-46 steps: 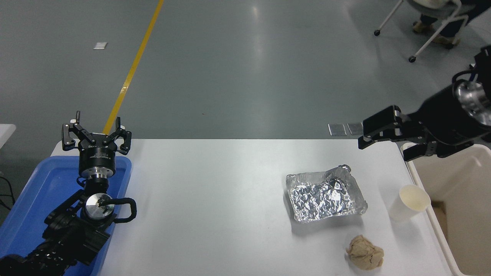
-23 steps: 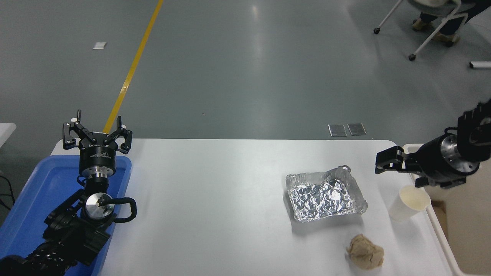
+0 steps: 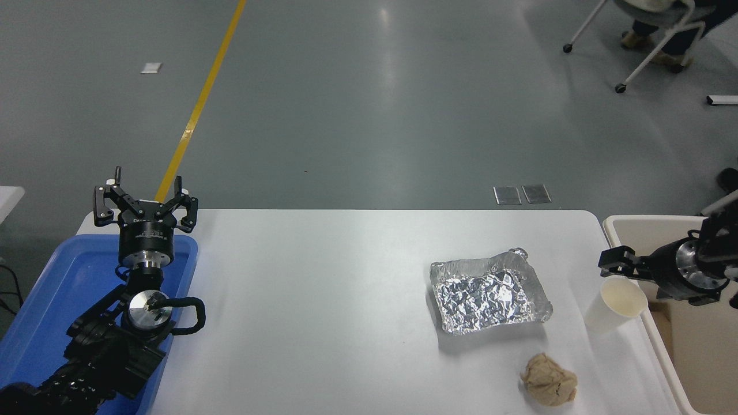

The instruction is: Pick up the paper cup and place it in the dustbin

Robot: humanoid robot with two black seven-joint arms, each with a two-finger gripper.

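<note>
The paper cup (image 3: 612,305) is small, white and cream inside. It stands upright near the table's right edge, next to the dustbin (image 3: 634,222), a large beige bin beyond that edge. My right gripper (image 3: 622,271) comes in low from the right over the bin. It hangs just behind and above the cup's rim, open and holding nothing. My left gripper (image 3: 145,199) is parked open at the lower left.
A crumpled foil tray (image 3: 490,291) lies left of the cup. A tan paper ball (image 3: 549,380) lies in front of it. A blue tray (image 3: 34,305) sits under the left arm. A person sits on a wheeled chair (image 3: 651,34) far back right.
My right gripper has come down and to the right, from high above the table's far right corner to just behind the cup's rim. The cup and left arm have not moved.
</note>
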